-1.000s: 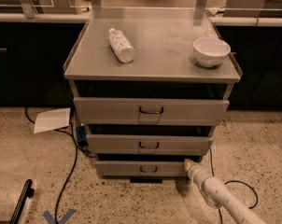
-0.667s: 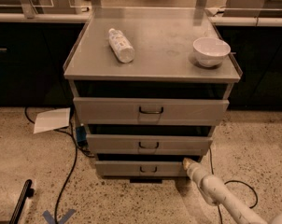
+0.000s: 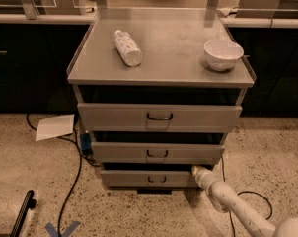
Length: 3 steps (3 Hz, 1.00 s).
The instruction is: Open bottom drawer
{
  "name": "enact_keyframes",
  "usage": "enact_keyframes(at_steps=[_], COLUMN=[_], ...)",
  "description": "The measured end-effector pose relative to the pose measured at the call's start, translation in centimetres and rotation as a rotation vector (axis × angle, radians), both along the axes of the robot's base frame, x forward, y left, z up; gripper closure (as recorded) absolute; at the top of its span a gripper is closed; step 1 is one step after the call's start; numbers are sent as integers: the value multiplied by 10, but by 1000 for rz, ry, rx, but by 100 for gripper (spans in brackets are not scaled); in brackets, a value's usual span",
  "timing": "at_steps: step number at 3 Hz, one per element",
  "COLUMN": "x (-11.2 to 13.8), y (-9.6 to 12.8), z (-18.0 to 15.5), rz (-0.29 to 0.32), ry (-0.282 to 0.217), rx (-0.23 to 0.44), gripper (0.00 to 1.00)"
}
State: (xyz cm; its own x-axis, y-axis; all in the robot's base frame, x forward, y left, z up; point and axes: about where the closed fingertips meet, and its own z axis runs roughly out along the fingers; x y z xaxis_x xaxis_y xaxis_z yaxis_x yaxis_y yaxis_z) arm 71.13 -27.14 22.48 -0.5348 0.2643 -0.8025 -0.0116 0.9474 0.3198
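Observation:
The bottom drawer is the narrowest grey front at the foot of the grey metal cabinet, with a small black loop handle at its centre. Above it sit the mid-sized drawer and the widest top drawer. My gripper is at the end of the white arm coming in from the lower right. Its tip is at the right end of the bottom drawer front, near the drawer's upper right corner, to the right of the handle.
A white bottle lies on the cabinet top and a white bowl stands at its right. A sheet of paper and black cables lie on the speckled floor at left. A black object is at lower left.
The gripper has edged slightly left and up towards the right end of the bottom drawer. The drawers have not visibly moved.

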Motion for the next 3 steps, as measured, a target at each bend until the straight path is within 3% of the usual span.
enact_keyframes(at_steps=[2, 3], x=[5, 4], y=[-6, -10], z=[-19, -26], rz=[-65, -101], ry=[70, 137], rx=[-1, 7], gripper=[100, 100])
